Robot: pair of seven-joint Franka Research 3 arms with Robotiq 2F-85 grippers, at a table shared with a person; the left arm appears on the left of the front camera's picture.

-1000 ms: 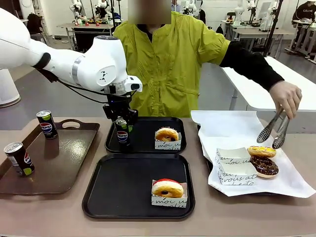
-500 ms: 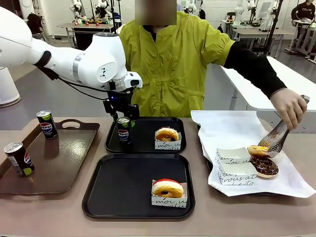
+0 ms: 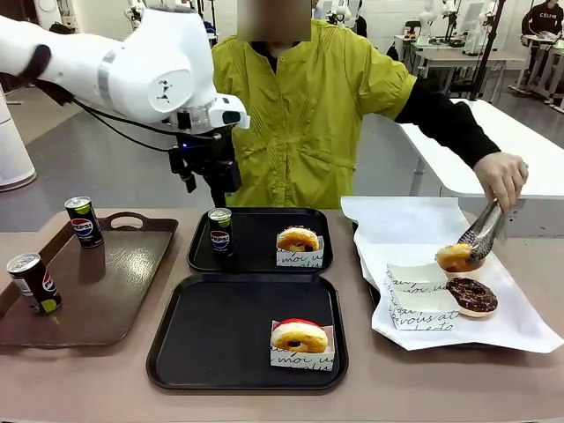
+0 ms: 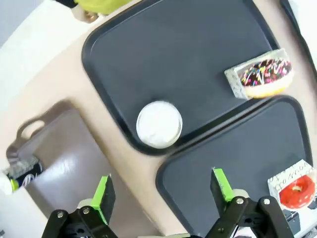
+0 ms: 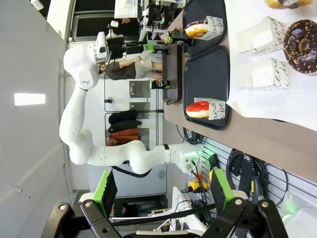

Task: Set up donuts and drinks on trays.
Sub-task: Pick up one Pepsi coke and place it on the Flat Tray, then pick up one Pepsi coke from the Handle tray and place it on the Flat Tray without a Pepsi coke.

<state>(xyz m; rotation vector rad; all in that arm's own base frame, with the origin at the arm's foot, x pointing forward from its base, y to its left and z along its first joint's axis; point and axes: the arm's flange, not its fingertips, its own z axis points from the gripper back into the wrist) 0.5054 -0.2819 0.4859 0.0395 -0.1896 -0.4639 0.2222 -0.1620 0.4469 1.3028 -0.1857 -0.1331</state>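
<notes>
Two spread: left claw [image 4: 162, 192], right claw [image 5: 163, 191] | can [image 4: 159, 124] on tray [image 4: 188, 59] below left claw | tongs [image 3: 483, 231] pinch donut [image 3: 456, 257]

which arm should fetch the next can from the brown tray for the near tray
Left, likely: the left gripper hangs open over the far tray, beside the brown tray with both spare cans. The right gripper is beyond the opposite end of the table.
</notes>
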